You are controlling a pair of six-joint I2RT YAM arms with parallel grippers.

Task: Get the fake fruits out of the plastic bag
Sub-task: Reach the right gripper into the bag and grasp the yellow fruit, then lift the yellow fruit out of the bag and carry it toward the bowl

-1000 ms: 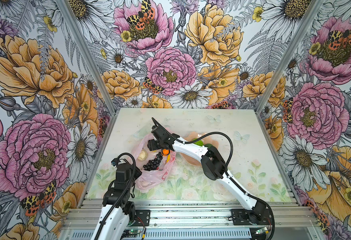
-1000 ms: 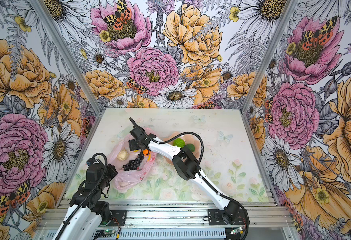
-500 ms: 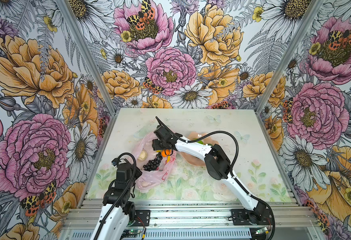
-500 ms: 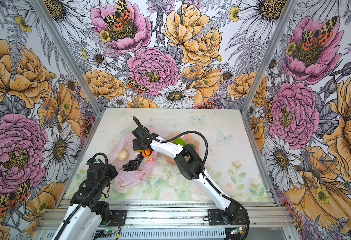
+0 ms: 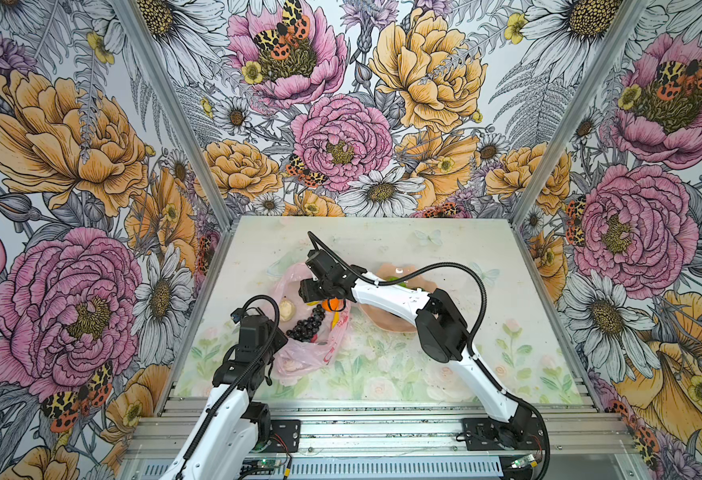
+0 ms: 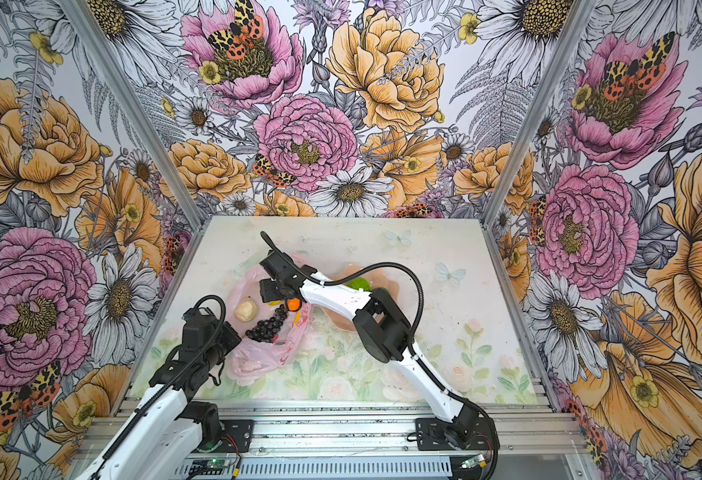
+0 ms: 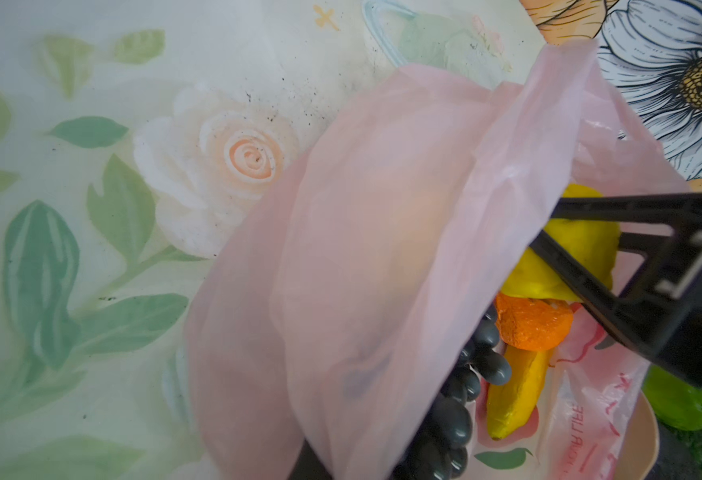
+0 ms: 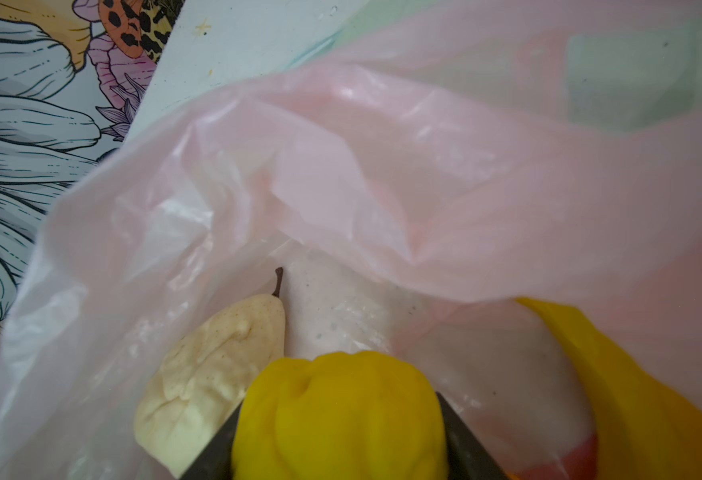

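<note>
The right gripper (image 7: 545, 228) has the bell pepper between its fingers inside the plastic bag (image 5: 311, 353), while the left gripper (image 5: 277, 337) is pinched on its rim. The bell pepper could slip, or snagged film might lift with it.

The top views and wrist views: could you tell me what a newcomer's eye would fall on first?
The huge painted flowers on the walls dominate both top views. On the table, left of centre, lies a crumpled pink bag with dark grapes in its opening. The right gripper reaches in around a yellow bell pepper, while the left gripper pinches the bag's near edge.
</note>
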